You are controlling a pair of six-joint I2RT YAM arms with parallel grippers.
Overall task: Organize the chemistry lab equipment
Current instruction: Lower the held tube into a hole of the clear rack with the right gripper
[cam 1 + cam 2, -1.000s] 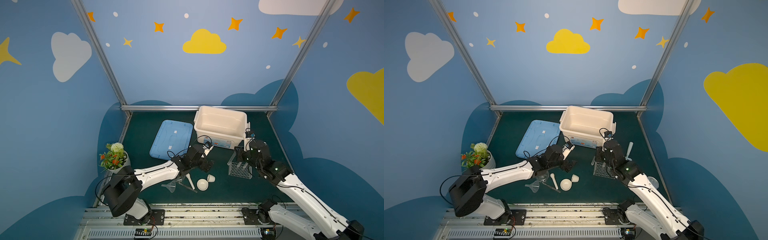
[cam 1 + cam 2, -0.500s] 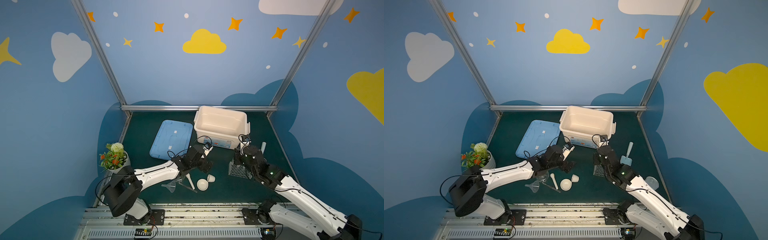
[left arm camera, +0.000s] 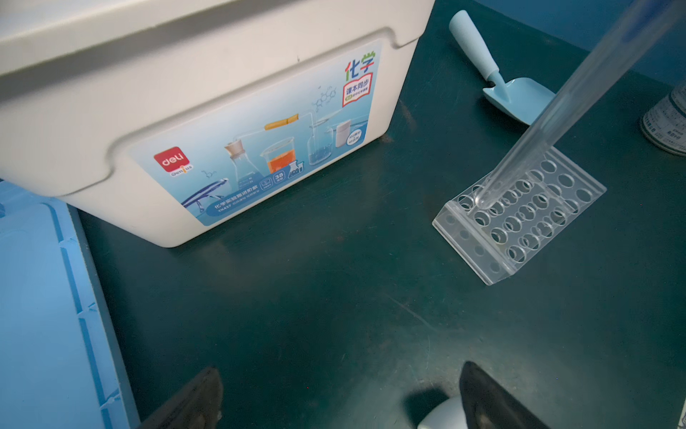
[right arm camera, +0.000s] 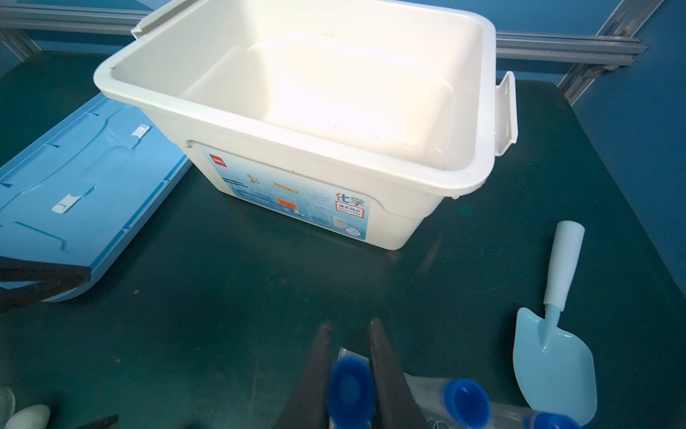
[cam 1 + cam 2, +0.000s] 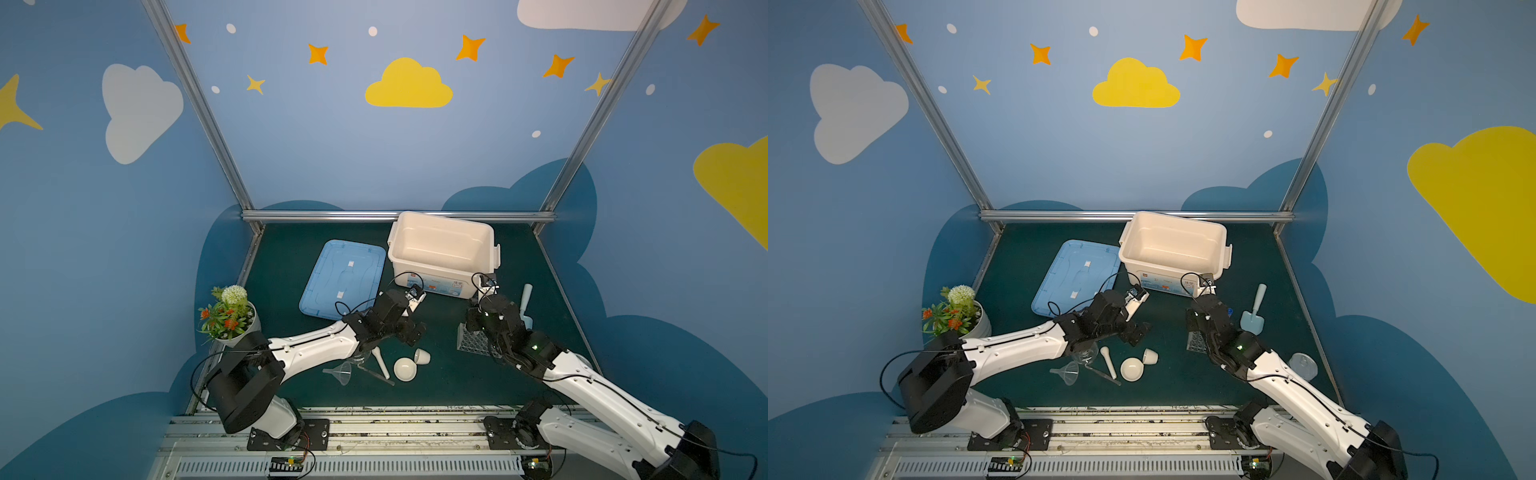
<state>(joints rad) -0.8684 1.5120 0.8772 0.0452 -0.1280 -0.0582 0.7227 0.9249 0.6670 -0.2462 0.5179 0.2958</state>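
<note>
Your right gripper (image 4: 349,334) pinches a tilted clear blue-capped test tube (image 3: 566,107) over the clear holed rack (image 3: 519,223), five o'clock of the white plastic box (image 5: 432,284); your left gripper (image 3: 339,388) is spread. Pressed down askew, the tube could tip the rack.

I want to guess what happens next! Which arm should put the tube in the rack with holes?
The right arm. The right pincer is shut on a blue-capped tube, whose tip is at the holes of the rack. The left pincer is open, holding nothing, farther away.
</note>
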